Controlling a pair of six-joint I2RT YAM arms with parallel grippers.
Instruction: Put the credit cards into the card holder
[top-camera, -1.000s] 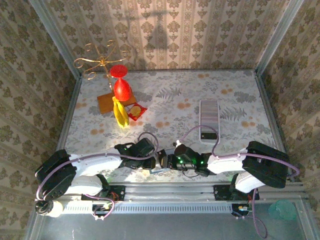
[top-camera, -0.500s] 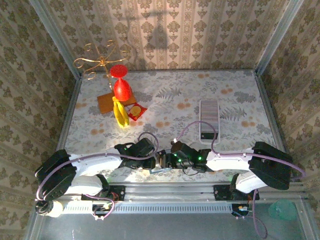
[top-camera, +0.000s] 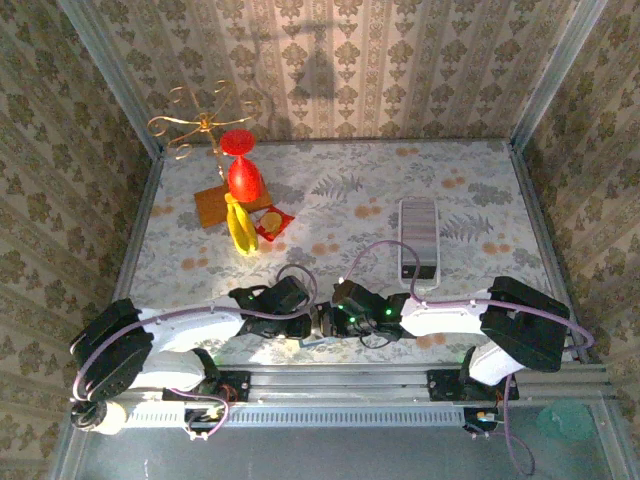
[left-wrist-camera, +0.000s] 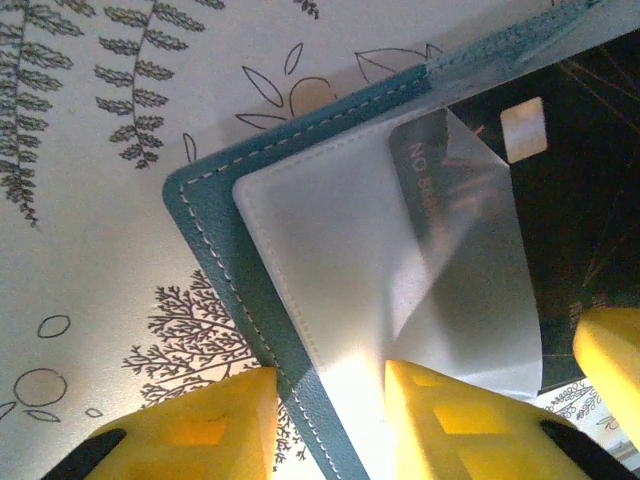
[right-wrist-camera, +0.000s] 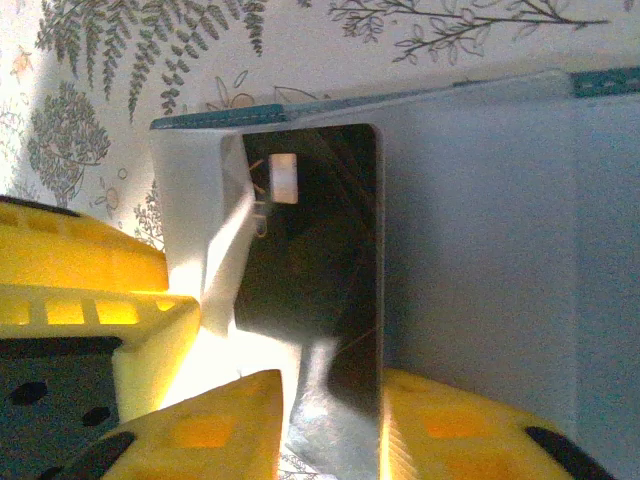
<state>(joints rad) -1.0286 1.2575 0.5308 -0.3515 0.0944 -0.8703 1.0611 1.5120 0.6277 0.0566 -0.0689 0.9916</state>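
At six o'clock: left gripper (left-wrist-camera: 330, 400) open around card holder's edge.
Right gripper (right-wrist-camera: 335, 400): part open at black card (right-wrist-camera: 320, 230).
Needed: straight push, sleeve (left-wrist-camera: 330, 250) mouth open.

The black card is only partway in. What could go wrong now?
The black chip card sits partly under the clear plastic sleeve of the teal stitched card holder. The sleeve looks bent near the card, so pushing could crumple it or jam the card. The left gripper and right gripper are very close and might bump.
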